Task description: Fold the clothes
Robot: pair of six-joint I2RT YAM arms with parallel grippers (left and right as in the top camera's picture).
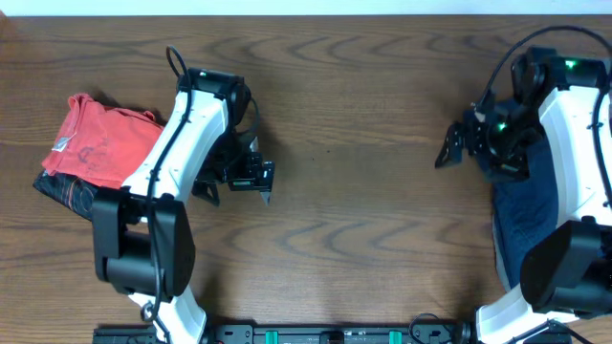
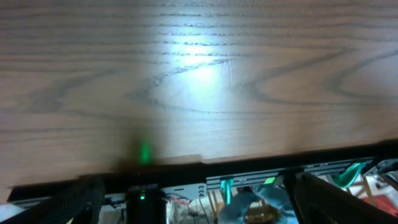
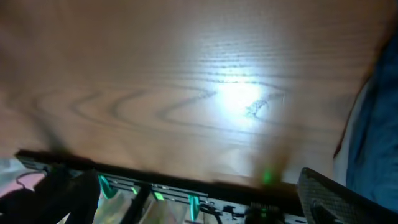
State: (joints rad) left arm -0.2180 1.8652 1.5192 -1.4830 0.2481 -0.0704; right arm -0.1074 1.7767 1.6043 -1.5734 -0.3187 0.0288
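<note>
Well, nearest, rt side: large plain navy blue cloth garment (image 1: 526, 215) lies under the right arm. Left gripper (image 1: 237, 191) hangs over the bare brown wood-grain table (image 1: 363, 220), fingers apart, empty. Coral-red cotton T-shirt (image 1: 105, 139) w/ dark lettering sits far left, compactly folded, atop a black red-and-white printed garment (image 1: 62, 189). Right gripper (image 1: 464, 143): jaws wide, empty.

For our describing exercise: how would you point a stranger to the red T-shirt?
On the wooden table, go to the left end, beyond the left arm. There the red T-shirt lies bundled on a black garment; it alone is coral-red, unlike the navy garment far right.
</note>
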